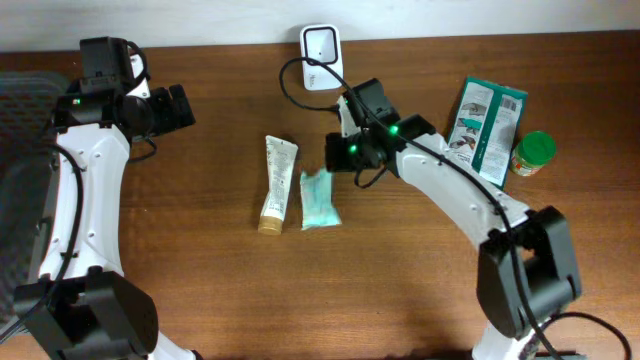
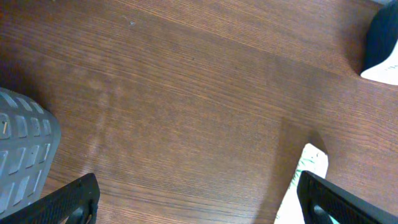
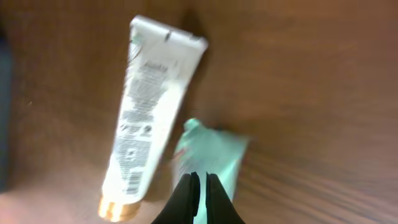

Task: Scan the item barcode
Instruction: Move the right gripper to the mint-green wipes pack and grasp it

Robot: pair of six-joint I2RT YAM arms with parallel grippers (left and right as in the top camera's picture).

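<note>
At the upper left the left gripper (image 1: pixel 183 106) hangs wide open, holding nothing. At centre a white tube (image 1: pixel 277 184) lies beside a teal pouch (image 1: pixel 319 200) — apparently the item to scan. The right gripper (image 3: pixel 200 182) is over the pouch's upper end, fingers pressed together; whether they pinch its edge is too blurred to tell. This looks like the pick-up step — next, lift the pouch and turn its barcode toward the white scanner (image 1: pixel 321 44) at top centre. A green-lidded jar stands far right.
</note>
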